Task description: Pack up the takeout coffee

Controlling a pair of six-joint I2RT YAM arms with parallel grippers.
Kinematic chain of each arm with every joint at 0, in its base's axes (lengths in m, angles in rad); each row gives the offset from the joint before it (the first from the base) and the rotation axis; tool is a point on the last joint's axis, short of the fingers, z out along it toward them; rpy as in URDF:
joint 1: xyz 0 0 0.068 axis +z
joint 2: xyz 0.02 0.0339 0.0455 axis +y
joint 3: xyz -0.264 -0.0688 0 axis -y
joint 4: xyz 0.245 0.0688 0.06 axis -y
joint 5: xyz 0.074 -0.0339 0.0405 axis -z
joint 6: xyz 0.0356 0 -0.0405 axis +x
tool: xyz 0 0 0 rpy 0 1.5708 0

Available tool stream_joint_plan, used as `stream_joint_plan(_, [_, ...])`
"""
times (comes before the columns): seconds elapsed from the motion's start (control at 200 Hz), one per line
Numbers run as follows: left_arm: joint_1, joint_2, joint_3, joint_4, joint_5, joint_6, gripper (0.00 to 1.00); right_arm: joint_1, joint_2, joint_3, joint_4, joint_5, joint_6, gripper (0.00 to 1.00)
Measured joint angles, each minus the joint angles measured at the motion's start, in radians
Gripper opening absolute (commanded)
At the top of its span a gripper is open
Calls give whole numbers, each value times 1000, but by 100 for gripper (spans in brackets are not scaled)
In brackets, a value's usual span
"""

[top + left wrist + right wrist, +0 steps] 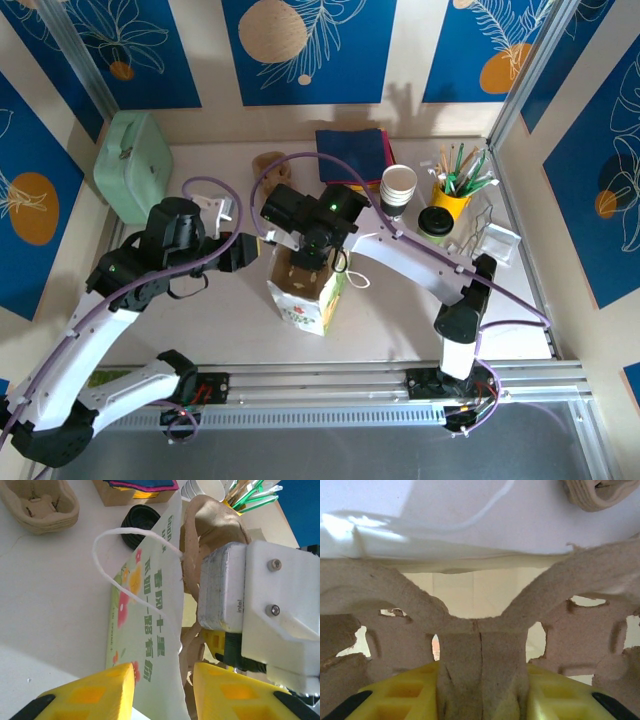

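The takeout coffee [434,222], a small cup with a black lid, stands at the back right beside a yellow holder. A white paper bag [305,295] printed with flowers stands at the table's centre. My right gripper [482,690] is shut on the centre post of a brown pulp cup carrier [480,630] and holds it in the bag's mouth [300,262]. My left gripper [164,680] is in the air just left of the bag's left rim, part open, with neither yellow finger inside the bag.
A stack of white cups [398,185] and the yellow holder [452,198] of straws stand at the back right. Dark napkins [352,150], spare carriers [37,505] and a stack of black lids [141,524] lie behind the bag. A mint case [132,165] stands at the back left.
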Motion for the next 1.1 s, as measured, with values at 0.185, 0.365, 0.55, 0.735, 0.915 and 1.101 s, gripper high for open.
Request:
stream_joint_plan(0.185, [4, 0, -11, 0, 0, 0, 37, -18, -1, -51, 35, -42, 20, 37])
stream_joint_plan(0.365, [6, 3, -11, 0, 1, 8, 40, -43, -8, -105, 82, -92, 45, 36])
stream_joint_plan(0.55, [8, 29, -11, 1, 16, 49, 45, -74, -47, -170, 129, -150, 70, 37])
stream_joint_plan(0.735, [9, 53, -11, 3, 52, 90, 47, -97, -76, -212, 156, -188, 82, 36])
stream_joint_plan(0.915, [10, 81, -13, 14, 123, 129, 49, -109, -76, -225, 168, -207, 82, 36])
stream_joint_plan(1.101, [10, 106, -27, 40, 189, 165, 49, -126, -77, -245, 179, -225, 82, 36])
